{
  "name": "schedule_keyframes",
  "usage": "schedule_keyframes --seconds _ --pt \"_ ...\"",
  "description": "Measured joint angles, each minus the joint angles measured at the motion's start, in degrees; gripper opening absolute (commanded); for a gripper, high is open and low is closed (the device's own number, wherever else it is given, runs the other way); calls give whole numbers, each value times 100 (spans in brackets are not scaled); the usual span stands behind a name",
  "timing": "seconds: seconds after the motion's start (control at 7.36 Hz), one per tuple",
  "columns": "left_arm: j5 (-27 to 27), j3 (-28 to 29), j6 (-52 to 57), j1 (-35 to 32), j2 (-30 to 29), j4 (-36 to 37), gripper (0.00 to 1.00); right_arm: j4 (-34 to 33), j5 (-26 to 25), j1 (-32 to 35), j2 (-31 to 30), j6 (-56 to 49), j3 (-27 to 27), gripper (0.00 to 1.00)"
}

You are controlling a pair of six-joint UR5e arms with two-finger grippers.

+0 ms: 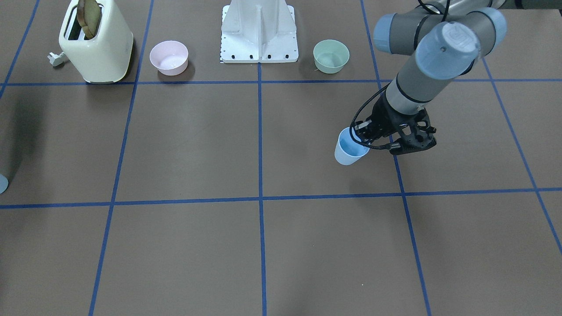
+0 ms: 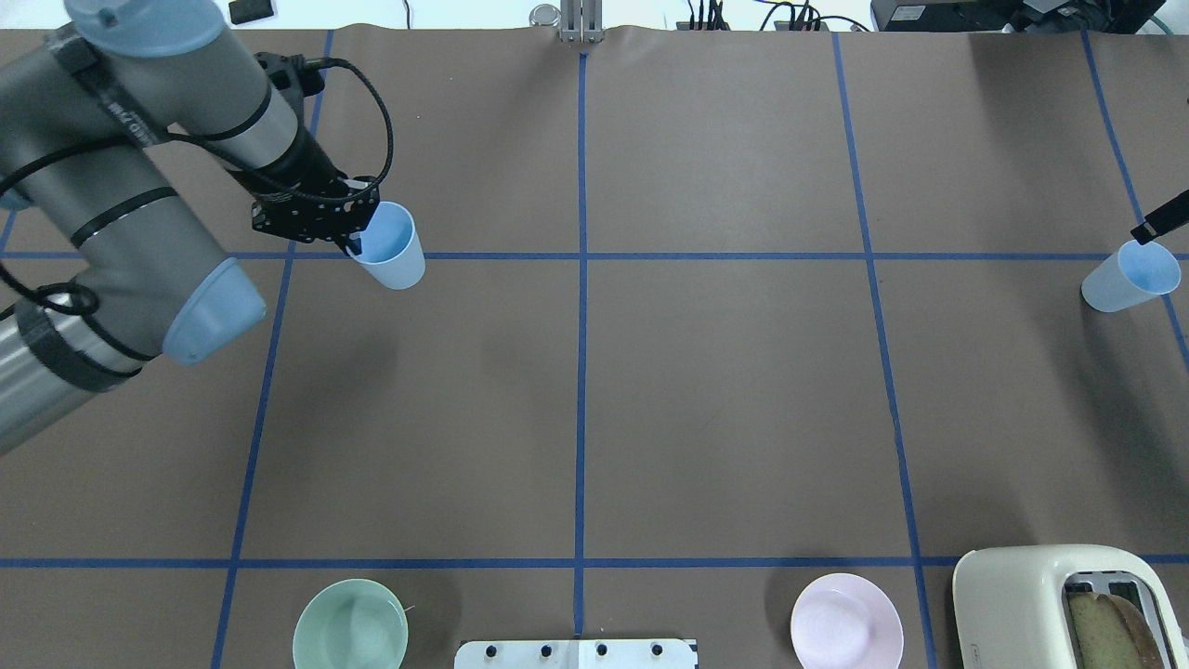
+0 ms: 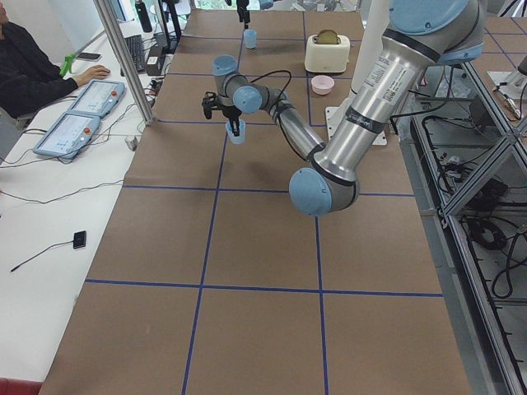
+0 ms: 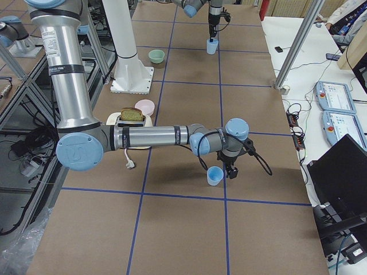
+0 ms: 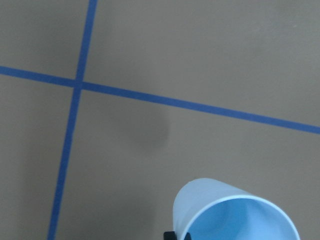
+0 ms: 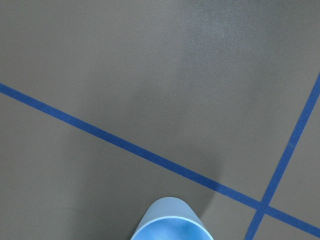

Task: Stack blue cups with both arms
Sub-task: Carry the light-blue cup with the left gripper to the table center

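Observation:
One blue cup [image 2: 395,253] hangs upright in my left gripper [image 2: 358,237], which is shut on its rim and holds it a little above the table on the left side. It also shows in the front view [image 1: 350,149] and the left wrist view [image 5: 235,215]. The second blue cup [image 2: 1127,279] is at the far right edge. A black finger of my right gripper [image 2: 1161,223] sits at its rim, and the gripper [image 4: 228,167] is open. The cup's rim shows low in the right wrist view [image 6: 170,222]. The two cups are far apart.
A cream toaster [image 1: 96,44] with bread, a pink bowl [image 1: 169,57], the white pedestal [image 1: 259,35] and a pale green bowl [image 1: 331,55] stand in a row near the robot's base. An operator sits at a desk beyond the table's far side [image 3: 33,74].

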Motion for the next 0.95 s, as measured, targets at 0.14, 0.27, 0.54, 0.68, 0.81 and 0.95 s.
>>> schedule_keyframes --seconds 0.14,0.27,0.54,0.68,0.81,0.95 --pt "6 367 -48 76 -403 -33 0 0 -4 0 2 -5 1 100" --pt "57 618 -63 164 -646 -135 0 0 -6 0 5 -11 4 100" --pt "270 1056 -73 376 -860 -609 0 0 -7 2 4 -15 5 100" --pt "365 1271 -69 514 -963 -856 0 0 -7 4 2 -12 3 100" --pt "501 1454 -51 696 -1110 -1027 0 0 -7 2 0 0 2 100" --pt "663 1589 -32 893 -1266 -1098 0 0 -7 2 0 11 2 100"
